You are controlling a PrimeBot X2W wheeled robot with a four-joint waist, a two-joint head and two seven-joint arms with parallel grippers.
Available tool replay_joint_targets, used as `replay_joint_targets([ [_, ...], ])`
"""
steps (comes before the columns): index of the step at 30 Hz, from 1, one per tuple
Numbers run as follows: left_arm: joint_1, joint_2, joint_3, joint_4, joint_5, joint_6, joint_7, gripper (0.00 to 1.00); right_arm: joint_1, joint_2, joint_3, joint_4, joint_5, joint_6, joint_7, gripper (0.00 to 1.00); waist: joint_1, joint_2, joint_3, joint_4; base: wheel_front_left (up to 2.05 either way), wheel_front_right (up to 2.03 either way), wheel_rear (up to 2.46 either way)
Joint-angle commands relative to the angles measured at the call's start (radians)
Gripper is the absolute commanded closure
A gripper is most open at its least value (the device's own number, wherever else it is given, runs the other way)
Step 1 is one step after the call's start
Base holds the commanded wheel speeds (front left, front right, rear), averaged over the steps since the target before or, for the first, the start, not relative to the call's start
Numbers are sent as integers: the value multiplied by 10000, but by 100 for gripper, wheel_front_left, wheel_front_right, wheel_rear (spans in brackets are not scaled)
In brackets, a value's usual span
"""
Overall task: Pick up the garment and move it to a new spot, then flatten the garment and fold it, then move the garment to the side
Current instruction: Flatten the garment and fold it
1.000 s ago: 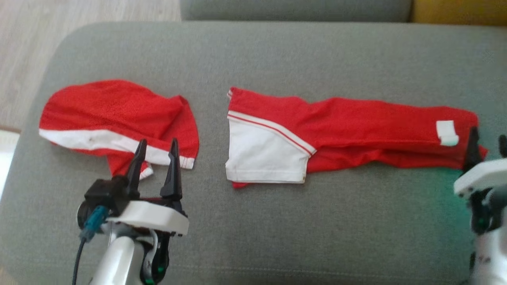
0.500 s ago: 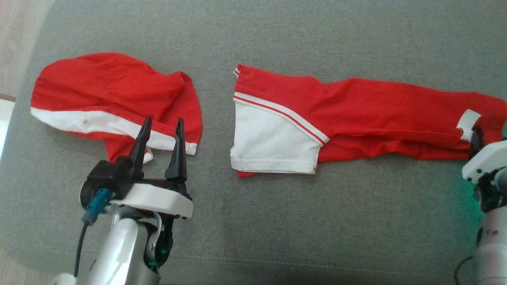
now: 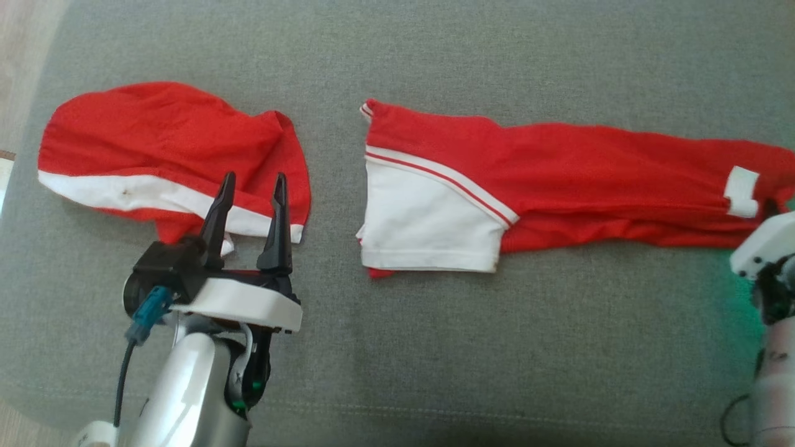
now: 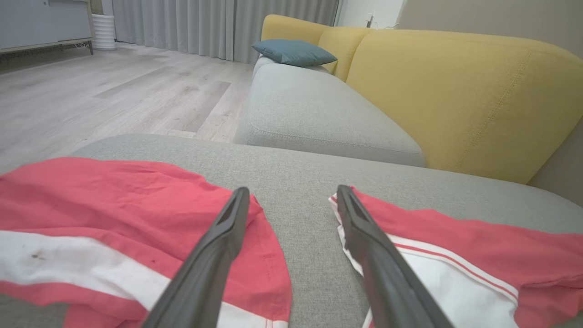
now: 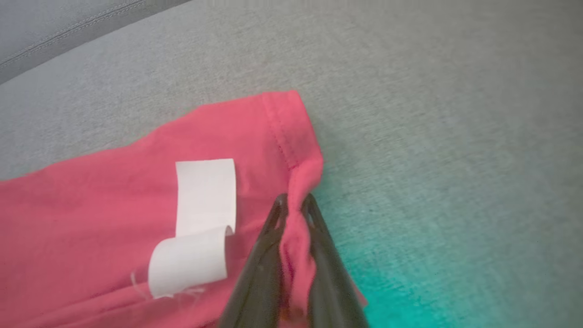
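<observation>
The garment [image 3: 590, 180] is a red shirt with a white sleeve panel, lying long and narrow across the grey sofa seat [image 3: 435, 347]. Its right end carries a white label [image 3: 741, 191]. My right gripper [image 3: 770, 210] sits at that end. In the right wrist view the right gripper [image 5: 294, 202] is shut, pinching a bunched fold of the garment's [image 5: 114, 218] red hem beside the label [image 5: 200, 218]. My left gripper [image 3: 251, 183] stands open, hovering over the lower right corner of a second red cloth. The left wrist view shows the left gripper [image 4: 291, 191] pointing at bare cushion, with the garment [image 4: 501, 255] to its right.
A second crumpled red and white garment [image 3: 168, 149] lies at the left of the seat, near the cushion's left edge. In the left wrist view a grey seat [image 4: 319, 114], yellow backrest [image 4: 455, 91], blue pillow [image 4: 294, 51] and wooden floor [image 4: 114, 95] lie beyond.
My right gripper has shut on the garment's right hem, bunching the cloth there. The head camera tilted down, shifting the whole picture. The left gripper stays open in place.
</observation>
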Motion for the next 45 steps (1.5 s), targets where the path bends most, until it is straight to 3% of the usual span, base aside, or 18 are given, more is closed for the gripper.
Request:
replay_joint_targets([
  [1,-349,37,402,-329,30,38,-53,0,-160,-379,36,-370,-205,-9,-162,100,0,0,-29,12,0,0,0],
  [10,-247,36,353,-275,-12,-2,-53,0,-317,-1331,-821,-923,-2758,-9,-1101,100,0,0,-315,152,0,0,0],
  [16,-6,36,275,-190,-122,45,-53,0,-494,-679,-1194,-1178,-3656,-9,-1344,100,0,0,-808,160,0,0,0],
  [23,361,36,226,-93,-205,69,-53,0,-614,63,-341,-948,-3060,-9,-1416,100,0,0,-1574,96,0,0,0],
  [30,778,36,322,-41,-285,71,-53,0,-592,522,1498,-1070,-1512,-9,-1073,100,0,0,-2346,83,0,0,0],
  [38,963,36,386,-66,-380,46,-53,0,-227,544,4801,-1042,2771,-9,-698,100,0,0,-2587,399,0,0,0],
  [45,917,36,148,-72,-486,66,-53,0,149,546,6610,-279,5068,-9,-1510,100,0,0,-2341,1010,0,0,0],
])
